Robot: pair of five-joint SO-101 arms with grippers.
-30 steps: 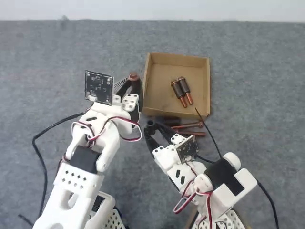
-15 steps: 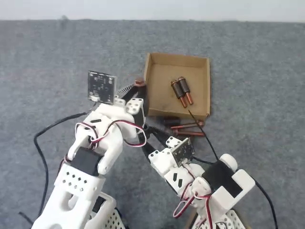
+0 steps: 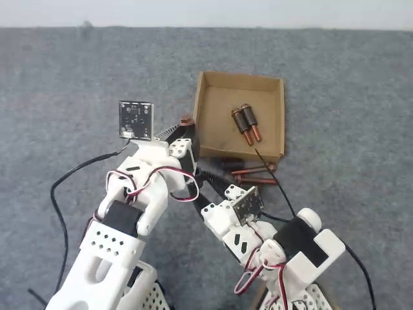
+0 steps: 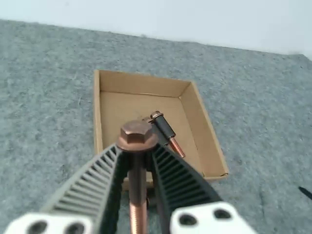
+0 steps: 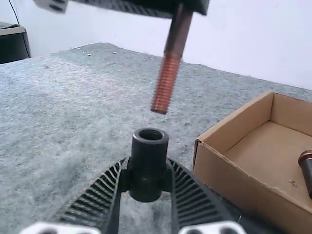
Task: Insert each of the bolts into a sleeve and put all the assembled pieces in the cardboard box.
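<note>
Left gripper [image 4: 135, 152] had drawn its clamped copper bolt [image 4: 137, 138] nearer the right gripper [image 5: 147, 171], threaded tip just above the upright black sleeve [image 5: 149, 155] gripped there, beside the cardboard box [image 3: 219, 116] holding two assembled pieces [image 3: 242, 121].

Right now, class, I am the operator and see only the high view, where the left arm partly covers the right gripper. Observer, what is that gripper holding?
Observer: From the right wrist view, the right gripper is shut on a dark sleeve, upright, bore open upward.
Operator: Has the bolt entered it?
Observer: No; the bolt hangs above it, threaded tip clear of the bore.
Operator: How is the bolt held?
Observer: The left wrist view shows the left gripper shut on its shank, just under the hex head.
</note>
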